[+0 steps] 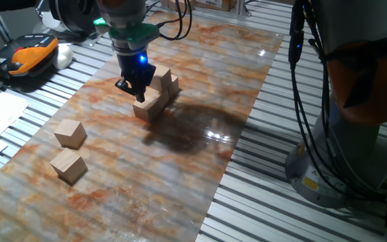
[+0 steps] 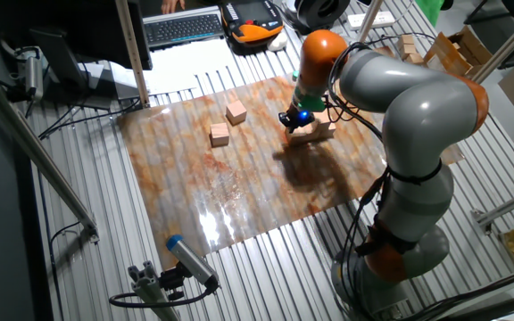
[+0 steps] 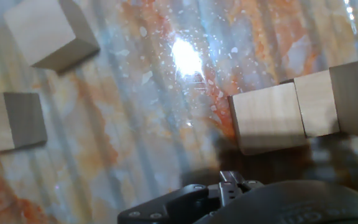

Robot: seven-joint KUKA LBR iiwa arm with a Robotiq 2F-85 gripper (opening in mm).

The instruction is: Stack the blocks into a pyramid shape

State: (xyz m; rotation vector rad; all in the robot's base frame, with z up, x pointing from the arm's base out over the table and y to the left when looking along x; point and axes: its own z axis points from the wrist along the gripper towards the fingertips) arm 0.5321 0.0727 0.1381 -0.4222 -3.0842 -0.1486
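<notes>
Your gripper is hanging just over the near end of the pyramid shape, a cluster of tan cubes mid-mat; its fingers are closed. Two loose blocks are sitting close together on the marbled mat. An orange tool is lying beyond the mat.
</notes>
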